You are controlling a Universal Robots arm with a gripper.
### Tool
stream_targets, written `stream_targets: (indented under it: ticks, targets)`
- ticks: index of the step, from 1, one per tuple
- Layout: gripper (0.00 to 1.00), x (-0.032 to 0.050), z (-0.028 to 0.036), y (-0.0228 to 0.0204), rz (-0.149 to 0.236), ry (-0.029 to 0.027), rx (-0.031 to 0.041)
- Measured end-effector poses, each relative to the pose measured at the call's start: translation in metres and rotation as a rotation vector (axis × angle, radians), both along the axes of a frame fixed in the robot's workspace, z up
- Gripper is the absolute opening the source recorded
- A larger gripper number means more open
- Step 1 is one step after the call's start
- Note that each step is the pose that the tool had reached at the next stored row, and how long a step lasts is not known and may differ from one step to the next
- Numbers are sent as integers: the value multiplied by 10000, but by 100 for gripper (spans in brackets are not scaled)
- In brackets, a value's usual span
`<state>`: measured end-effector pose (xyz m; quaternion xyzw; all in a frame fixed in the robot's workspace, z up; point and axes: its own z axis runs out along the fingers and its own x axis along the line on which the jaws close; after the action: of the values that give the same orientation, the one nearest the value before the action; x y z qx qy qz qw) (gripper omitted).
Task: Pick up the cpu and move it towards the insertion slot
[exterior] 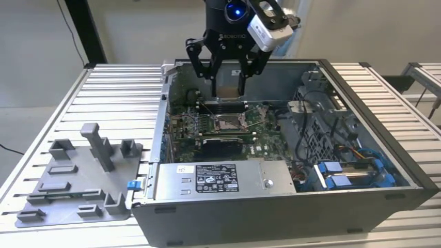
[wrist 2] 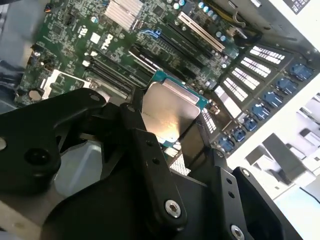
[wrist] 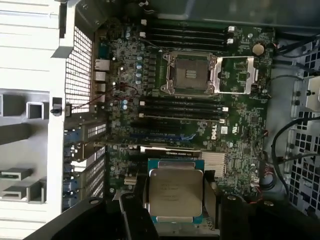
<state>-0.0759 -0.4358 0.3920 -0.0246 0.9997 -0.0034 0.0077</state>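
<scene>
The claw (exterior: 229,90) pinches the cpu (wrist: 175,194) by two opposite edges, silvery face showing in both wrist views. It hangs above the open computer case (exterior: 289,212) lying on the desk (exterior: 117,93). The insertion slot (wrist: 190,74) lies uncovered mid-motherboard, apart from the cpu.

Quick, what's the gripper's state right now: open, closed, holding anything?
Gripper: closed on the cpu, gripping it by two opposite edges.
</scene>
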Motion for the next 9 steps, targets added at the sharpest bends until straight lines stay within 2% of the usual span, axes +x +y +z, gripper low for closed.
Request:
stream_targets:
  ticks: [4, 9]
  targets:
    - [0, 111, -1, 22, -1, -2, 0]
    - [0, 177, -21, 49, -147, -2, 0]
